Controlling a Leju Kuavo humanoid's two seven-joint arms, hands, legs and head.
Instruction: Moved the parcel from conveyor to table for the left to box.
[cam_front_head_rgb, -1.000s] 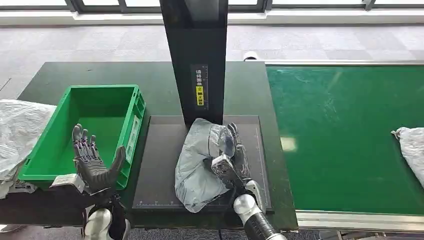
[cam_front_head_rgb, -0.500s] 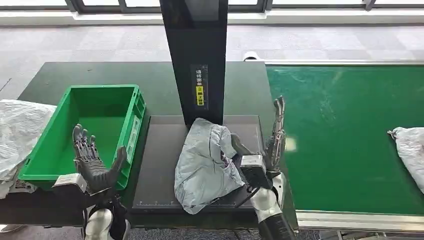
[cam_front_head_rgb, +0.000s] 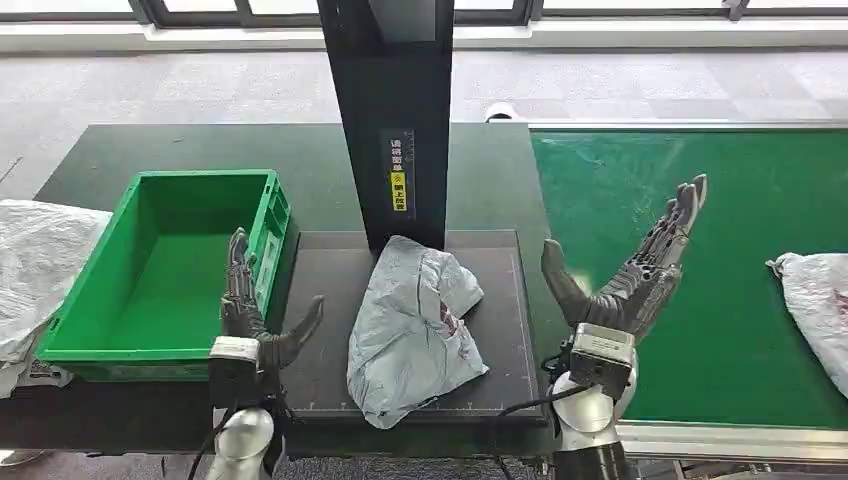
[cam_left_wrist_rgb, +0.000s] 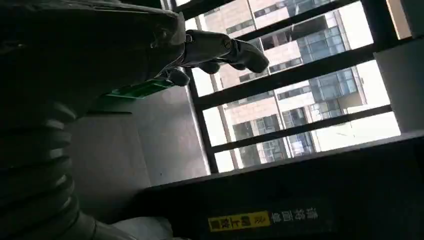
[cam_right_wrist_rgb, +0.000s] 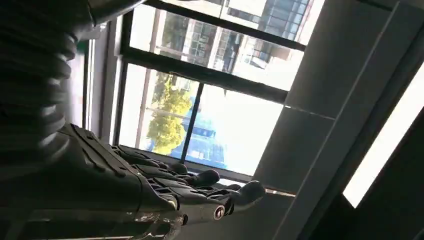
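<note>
A crumpled grey parcel (cam_front_head_rgb: 415, 325) lies on the dark mat (cam_front_head_rgb: 325, 300) of the black table, below the black post. My right hand (cam_front_head_rgb: 625, 275) is raised over the edge of the green conveyor (cam_front_head_rgb: 700, 240), right of the parcel, fingers spread and holding nothing. My left hand (cam_front_head_rgb: 255, 320) stands open between the green box (cam_front_head_rgb: 165, 265) and the parcel, touching neither. The box is empty. In the wrist views my left hand (cam_left_wrist_rgb: 100, 45) and right hand (cam_right_wrist_rgb: 150, 190) are seen against windows.
A second white parcel (cam_front_head_rgb: 815, 300) lies at the conveyor's right edge. A white bag (cam_front_head_rgb: 35, 260) sits left of the green box. The black post (cam_front_head_rgb: 390, 110) rises behind the mat.
My right hand has let go of the parcel and moved right, over the conveyor. My left hand has moved right, from beside the box toward the mat. The second parcel has crept left.
</note>
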